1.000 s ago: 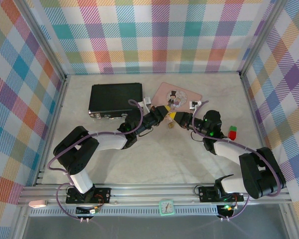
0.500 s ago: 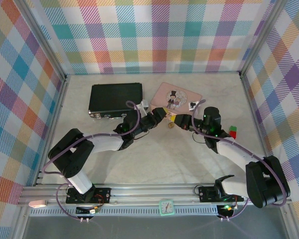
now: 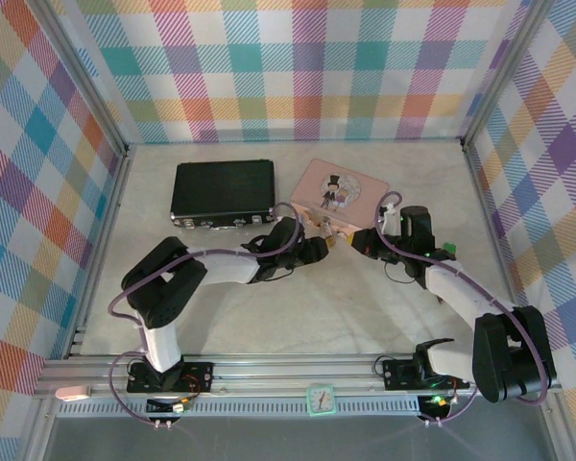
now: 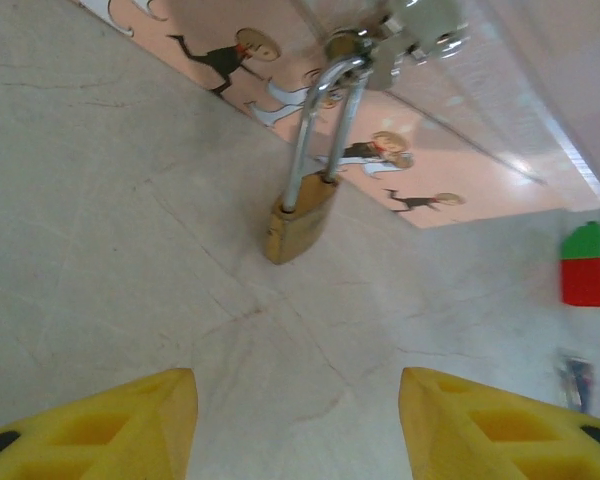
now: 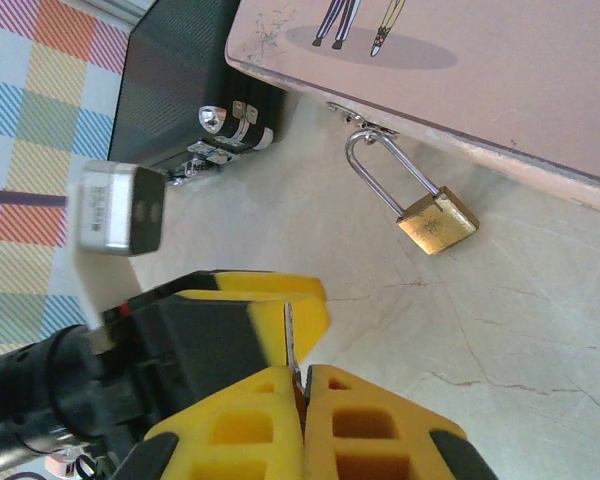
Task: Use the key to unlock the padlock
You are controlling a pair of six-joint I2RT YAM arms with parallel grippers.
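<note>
The brass padlock hangs by its silver shackle from the clasp of the pink tin and rests on the table. My left gripper is open a short way in front of it, with nothing between its yellow fingers. In the right wrist view the padlock lies ahead and to the right. My right gripper is shut on the key, whose thin blade sticks out forward. From above, the padlock sits between the left gripper and the right gripper.
A black case with metal latches lies left of the pink tin. A red and green block stands by the right arm. The left gripper is close beside the right one. Plaid walls enclose the table.
The left gripper has come down to beside the padlock, and its arm has swung. The right gripper with the key has shifted slightly right.
</note>
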